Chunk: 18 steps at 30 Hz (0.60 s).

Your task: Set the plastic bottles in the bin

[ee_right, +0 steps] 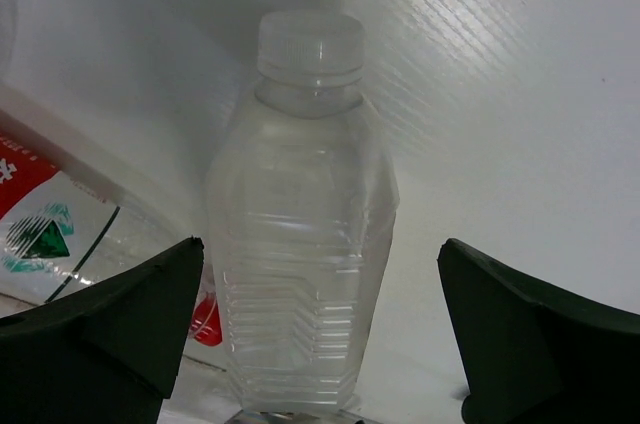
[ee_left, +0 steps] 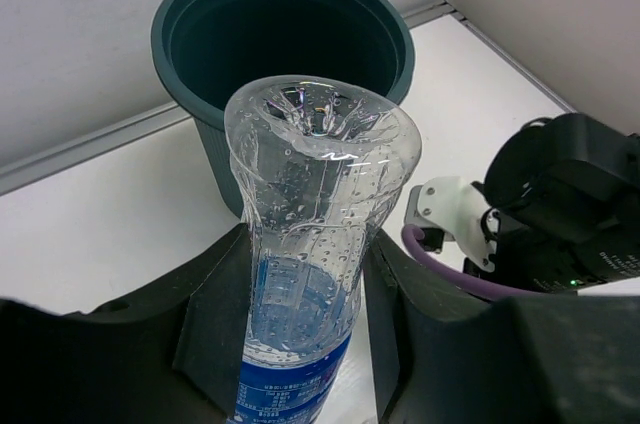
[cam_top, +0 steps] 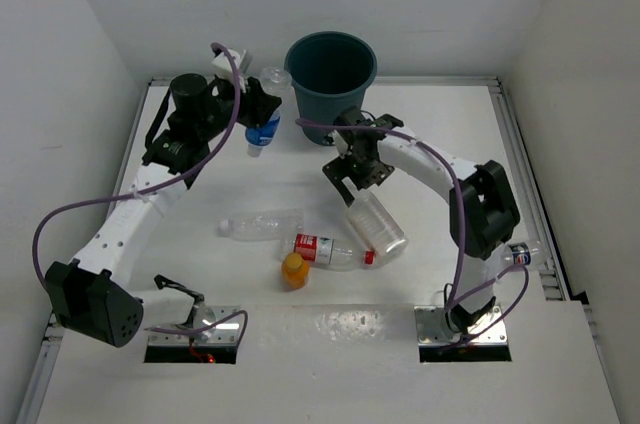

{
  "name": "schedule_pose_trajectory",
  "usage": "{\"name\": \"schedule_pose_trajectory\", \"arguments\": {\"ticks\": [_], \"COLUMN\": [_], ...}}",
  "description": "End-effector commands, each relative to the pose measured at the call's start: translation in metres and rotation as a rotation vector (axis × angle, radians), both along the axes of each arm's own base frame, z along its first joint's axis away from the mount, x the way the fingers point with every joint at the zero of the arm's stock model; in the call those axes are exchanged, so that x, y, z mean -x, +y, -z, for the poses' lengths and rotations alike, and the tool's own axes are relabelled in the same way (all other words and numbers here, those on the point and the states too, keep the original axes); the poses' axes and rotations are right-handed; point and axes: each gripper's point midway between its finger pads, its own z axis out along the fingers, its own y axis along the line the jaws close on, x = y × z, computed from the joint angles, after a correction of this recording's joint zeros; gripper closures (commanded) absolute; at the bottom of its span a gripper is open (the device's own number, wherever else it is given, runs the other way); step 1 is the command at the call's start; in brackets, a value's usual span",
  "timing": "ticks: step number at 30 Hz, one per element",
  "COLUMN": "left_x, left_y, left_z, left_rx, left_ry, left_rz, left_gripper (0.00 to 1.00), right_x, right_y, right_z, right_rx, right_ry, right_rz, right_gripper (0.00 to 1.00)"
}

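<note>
The dark teal bin (cam_top: pixel 330 69) stands at the back centre. My left gripper (cam_top: pixel 258 107) is shut on a clear bottle with a blue label (cam_top: pixel 264 126) and holds it just left of the bin. In the left wrist view the bottle (ee_left: pixel 312 234) sits between the fingers (ee_left: pixel 210 324), base toward the bin (ee_left: pixel 200 34). My right gripper (cam_top: pixel 353 182) is open just above the cap end of a squarish clear bottle (cam_top: pixel 376 224). In the right wrist view that bottle (ee_right: pixel 300 244) lies between the spread fingers (ee_right: pixel 120 324), untouched.
A clear bottle (cam_top: pixel 262 225), a red-labelled bottle (cam_top: pixel 328 250) and a stubby orange bottle (cam_top: pixel 293 269) lie in front of centre. The red-labelled one also shows in the right wrist view (ee_right: pixel 40 219). Another blue-labelled bottle (cam_top: pixel 518 256) lies at the right edge. White walls enclose the table.
</note>
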Motion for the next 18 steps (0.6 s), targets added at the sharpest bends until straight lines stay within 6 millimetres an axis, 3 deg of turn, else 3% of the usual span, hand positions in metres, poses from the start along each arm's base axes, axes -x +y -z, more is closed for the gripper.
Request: {"name": "schedule_pose_trajectory", "arguments": {"ticks": [1, 5, 13, 18], "left_x": [0.005, 0.005, 0.003, 0.002], "left_y": [0.005, 0.011, 0.015, 0.018], "left_z": [-0.028, -0.026, -0.008, -0.003], "left_rx": [0.035, 0.042, 0.063, 0.07], "left_ry": [-0.078, -0.072, -0.033, -0.018], "left_rz": [0.005, -0.004, 0.003, 0.001], "left_gripper": [1.0, 1.0, 1.0, 1.0], "right_x": [-0.014, -0.011, -0.002, 0.002], "right_y": [0.01, 0.021, 0.015, 0.014], "right_z": [-0.001, 0.009, 0.043, 0.052], "right_rx": [-0.025, -0.039, 0.035, 0.045], "right_ry": [-0.014, 0.038, 0.111, 0.14], "right_rz": [0.026, 0.009, -0.001, -0.011], "right_gripper": [0.01, 0.01, 0.01, 0.02]}}
